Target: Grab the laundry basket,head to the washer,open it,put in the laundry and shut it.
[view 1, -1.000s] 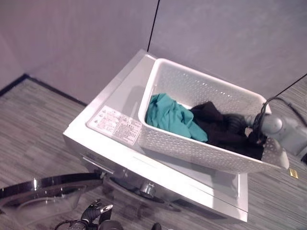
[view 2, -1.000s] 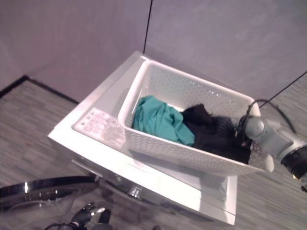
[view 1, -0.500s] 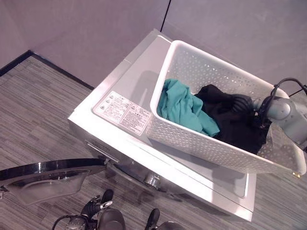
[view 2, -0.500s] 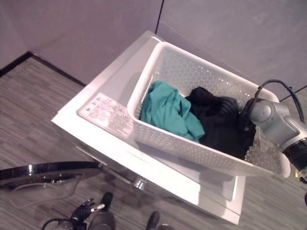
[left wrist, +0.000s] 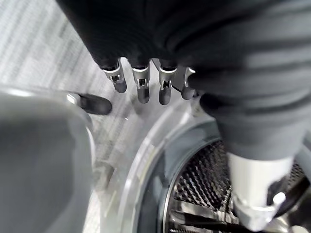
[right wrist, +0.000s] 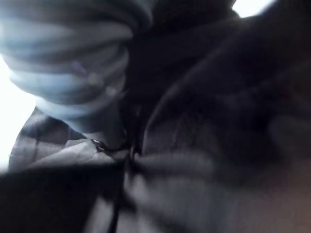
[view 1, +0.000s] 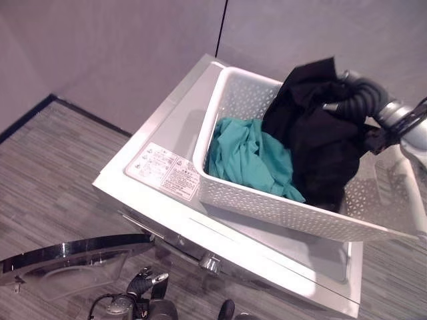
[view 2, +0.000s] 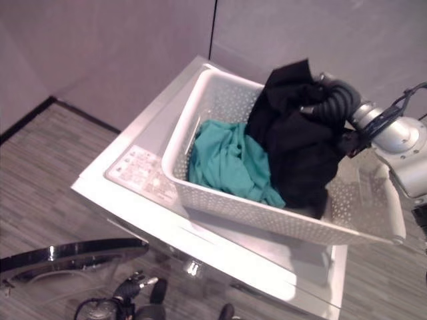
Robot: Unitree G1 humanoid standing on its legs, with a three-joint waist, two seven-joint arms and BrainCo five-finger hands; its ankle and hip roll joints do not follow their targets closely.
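Note:
A white perforated laundry basket point(view 1: 280, 212) stands on top of the white washer point(view 1: 167, 150). A teal garment point(view 1: 247, 157) lies in its left half. My right hand point(view 1: 357, 97) is raised over the basket's far right side, shut on a black garment point(view 1: 320, 140) that hangs from it, lower end still inside the basket. In the right wrist view that black garment point(right wrist: 204, 126) lies right against the hand's cover. My left hand point(view 1: 143, 287) hangs low in front of the washer, open and empty, fingers point(left wrist: 142, 87) straight beside the metal drum point(left wrist: 199, 179).
The washer's round glass door point(view 1: 70, 263) stands swung open at the lower left, over grey plank floor. Grey walls point(view 1: 133, 47) close in right behind the washer. A warning label point(view 1: 167, 172) sits on the washer's top.
My right hand has risen out of the basket, pulling the black garment up with it. The teal garment stays put. The camera has shifted a little.

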